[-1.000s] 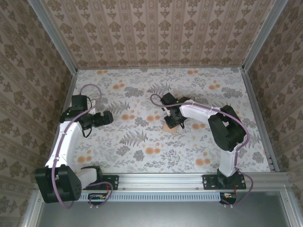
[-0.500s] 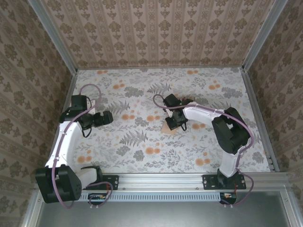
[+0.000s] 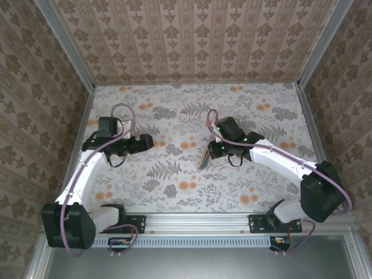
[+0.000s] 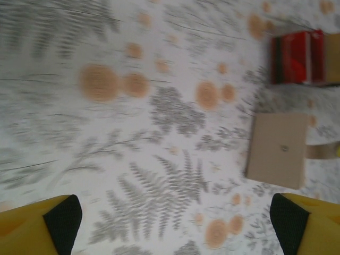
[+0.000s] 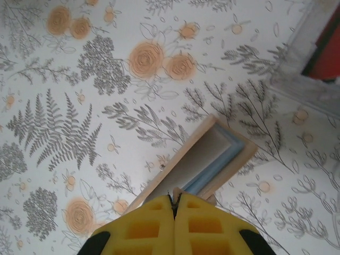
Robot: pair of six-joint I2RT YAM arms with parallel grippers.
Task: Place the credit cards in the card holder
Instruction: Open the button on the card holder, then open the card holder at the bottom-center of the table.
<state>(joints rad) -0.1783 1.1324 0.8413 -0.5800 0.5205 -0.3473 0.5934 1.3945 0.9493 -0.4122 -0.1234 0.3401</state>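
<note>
Top external view, from the left: the left gripper (image 3: 142, 142) hangs over the table (image 3: 174, 192), well to the left of the holder (image 3: 204, 158). Its jaws are spread wide and carry nothing. In the left wrist view the yellow fingers with black pads (image 4: 62, 223) stand far apart.

The holder is near the middle of the table and looks tilted up on one side. In the right wrist view the right gripper (image 5: 174, 201) has its yellow fingers pressed together, and they seem to pinch the near edge of the holder, so that it opens a little. The cards (image 4: 297, 57) lie close to the holder, just beyond it in the left wrist view.

I judge that the step in hand is to hold the holder open, and I see no card inside it yet. The next move probably asks the left gripper to take one card. This is delicate, because the thin cards sit in a clear plastic box. After that, the card's edge must meet the narrow pocket straight.

The holder is a flat, almost square wallet. It is matte pinkish-tan outside with a tiny dark mark at the centre, and light blue inside. The cards are thin, stiff rectangles, glossy red, with a tan one at their right side. The table has a smooth print of ferns and orange flowers.
</note>
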